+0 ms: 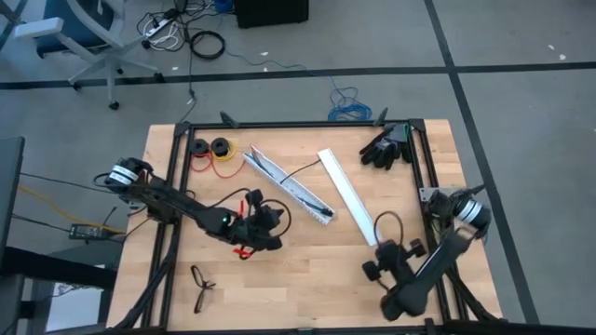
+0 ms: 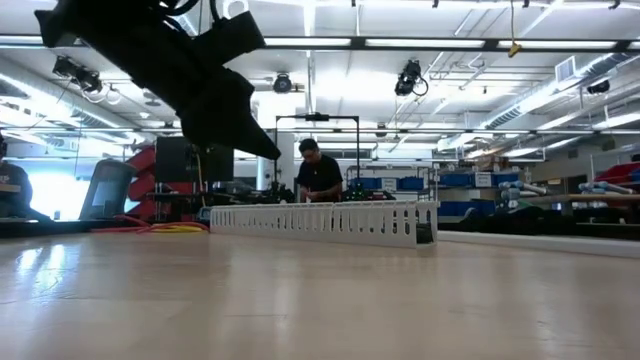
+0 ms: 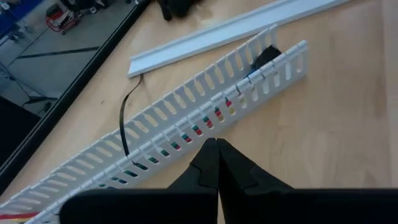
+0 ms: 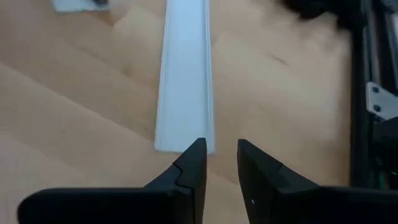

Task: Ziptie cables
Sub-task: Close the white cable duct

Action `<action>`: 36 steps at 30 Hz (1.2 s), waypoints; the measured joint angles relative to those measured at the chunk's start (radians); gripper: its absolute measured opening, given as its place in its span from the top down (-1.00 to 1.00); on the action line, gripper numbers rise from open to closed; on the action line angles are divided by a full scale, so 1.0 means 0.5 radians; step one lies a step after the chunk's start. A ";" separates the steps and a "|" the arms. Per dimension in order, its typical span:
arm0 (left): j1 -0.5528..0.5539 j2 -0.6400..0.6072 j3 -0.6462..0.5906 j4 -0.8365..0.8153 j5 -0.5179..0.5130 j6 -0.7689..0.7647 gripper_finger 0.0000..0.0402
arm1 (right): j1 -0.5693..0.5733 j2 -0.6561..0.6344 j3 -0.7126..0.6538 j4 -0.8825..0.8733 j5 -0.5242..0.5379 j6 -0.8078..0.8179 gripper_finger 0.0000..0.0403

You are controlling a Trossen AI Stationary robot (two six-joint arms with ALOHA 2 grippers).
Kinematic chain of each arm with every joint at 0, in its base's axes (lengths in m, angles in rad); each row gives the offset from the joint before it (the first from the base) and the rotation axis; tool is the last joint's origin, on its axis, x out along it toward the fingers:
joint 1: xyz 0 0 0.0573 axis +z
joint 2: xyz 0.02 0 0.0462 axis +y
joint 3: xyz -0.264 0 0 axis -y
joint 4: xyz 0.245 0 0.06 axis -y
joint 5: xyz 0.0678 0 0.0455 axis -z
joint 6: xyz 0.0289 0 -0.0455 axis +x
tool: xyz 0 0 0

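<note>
The cables (image 3: pixel 214 116) lie inside a white slotted rail (image 3: pixel 186 118) in the middle of the table. Their coloured wires show through the slots, and their black connector (image 3: pixel 266 56) sits at one end. The ziptie (image 3: pixel 126 118), a thin black strip, sticks out of the rail over its far wall (image 1: pixel 303 170). My left gripper (image 3: pixel 217 151) is shut and empty; it hovers at the rail's near side (image 1: pixel 267 220). My right gripper (image 4: pixel 217 163) stands open with nothing between its fingers, just short of the near end of a flat white cover strip (image 4: pixel 185 74), near the table's right front (image 1: pixel 377 261).
The cover strip (image 1: pixel 345 194) lies right of the rail (image 1: pixel 291 189). Black gloves (image 1: pixel 386 146) rest at the far right corner, a red and yellow wire with two black spools (image 1: pixel 210 151) at the far left, and glasses (image 1: pixel 201 285) near the front left. A person (image 2: pixel 318 175) stands beyond the table.
</note>
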 joint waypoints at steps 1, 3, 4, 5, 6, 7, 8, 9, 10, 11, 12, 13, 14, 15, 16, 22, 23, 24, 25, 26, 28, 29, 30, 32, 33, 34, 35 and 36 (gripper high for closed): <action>-0.006 -0.001 0.000 0.000 -0.001 -0.001 0.99 | -0.010 0.078 0.045 -0.004 0.028 0.043 0.62; -0.022 -0.002 0.000 0.000 0.000 -0.018 0.99 | -0.040 0.207 0.151 0.057 0.044 0.055 0.62; -0.030 -0.002 0.000 -0.001 0.000 -0.039 0.99 | -0.053 0.261 0.203 0.066 0.041 0.055 0.62; -0.040 -0.002 0.000 -0.001 0.001 -0.053 0.99 | -0.069 0.308 0.258 0.065 0.038 0.055 0.62; -0.050 -0.002 0.000 0.000 0.002 -0.059 0.99 | -0.081 0.346 0.315 0.071 0.047 0.055 0.62; -0.057 -0.002 0.000 0.002 0.002 -0.060 0.99 | -0.095 0.379 0.367 0.075 0.071 0.055 0.62; -0.061 -0.002 0.000 0.007 0.003 -0.059 0.99 | -0.110 0.405 0.409 0.075 0.090 0.053 0.62; -0.066 -0.002 0.000 0.008 0.003 -0.060 0.99 | -0.121 0.426 0.448 0.075 0.089 0.034 0.62; -0.069 -0.002 0.000 0.008 0.003 -0.061 0.99 | -0.131 0.441 0.479 0.081 0.083 0.006 0.62; -0.074 -0.002 0.000 0.008 0.004 -0.062 0.99 | -0.139 0.452 0.503 0.095 0.075 -0.023 0.62; -0.079 -0.002 0.000 0.008 0.006 -0.062 0.99 | -0.148 0.461 0.526 0.103 0.059 -0.062 0.62; -0.081 -0.002 0.000 0.009 0.007 -0.062 0.99 | -0.156 0.466 0.539 0.108 0.041 -0.085 0.62; -0.085 -0.002 0.000 0.010 0.008 -0.063 0.99 | -0.162 0.466 0.549 0.116 0.017 -0.093 0.62; -0.091 -0.002 0.000 0.011 0.008 -0.063 0.99 | -0.164 0.466 0.556 0.142 -0.007 -0.095 0.62; -0.095 -0.002 0.000 0.015 0.009 -0.063 0.99 | -0.164 0.465 0.556 0.174 -0.022 -0.097 0.62; -0.099 -0.002 0.000 0.016 0.037 -0.092 0.99 | -0.160 0.466 0.555 0.233 -0.084 -0.123 0.62; -0.100 -0.002 0.000 0.016 0.049 -0.099 0.99 | -0.161 0.466 0.555 0.227 -0.085 -0.151 0.62; -0.106 -0.002 0.000 0.016 0.053 -0.101 0.99 | -0.161 0.466 0.555 0.219 -0.096 -0.199 0.62; -0.111 -0.002 0.000 0.016 0.053 -0.101 0.99 | -0.161 0.466 0.555 0.208 -0.136 -0.263 0.62; -0.117 -0.002 0.000 0.016 0.053 -0.101 0.99 | -0.166 0.466 0.555 0.184 -0.196 -0.316 0.62; -0.125 -0.002 0.000 0.015 0.053 -0.101 0.99 | -0.174 0.466 0.566 0.063 -0.294 -0.366 0.62; -0.134 -0.002 0.000 0.014 0.052 -0.101 0.99 | -0.174 0.466 0.588 -0.013 -0.298 -0.367 0.62; -0.139 -0.002 0.000 0.014 0.052 -0.101 0.99 | -0.160 0.465 0.610 -0.054 -0.270 -0.367 0.62; -0.151 -0.002 0.000 0.001 0.052 -0.101 0.99 | -0.113 0.453 0.624 -0.036 -0.093 -0.433 0.62; -0.155 -0.002 0.000 -0.009 0.052 -0.101 0.99 | -0.086 0.447 0.623 -0.043 0.019 -0.460 0.62; -0.156 -0.002 0.000 -0.015 0.052 -0.101 0.99 | -0.066 0.442 0.626 -0.043 0.093 -0.449 0.63; -0.156 -0.002 0.000 -0.017 0.052 -0.101 0.99 | -0.053 0.438 0.629 -0.041 0.127 -0.421 0.62; -0.156 -0.002 0.000 -0.027 0.052 -0.101 0.99 | -0.047 0.437 0.628 -0.044 0.134 -0.413 0.62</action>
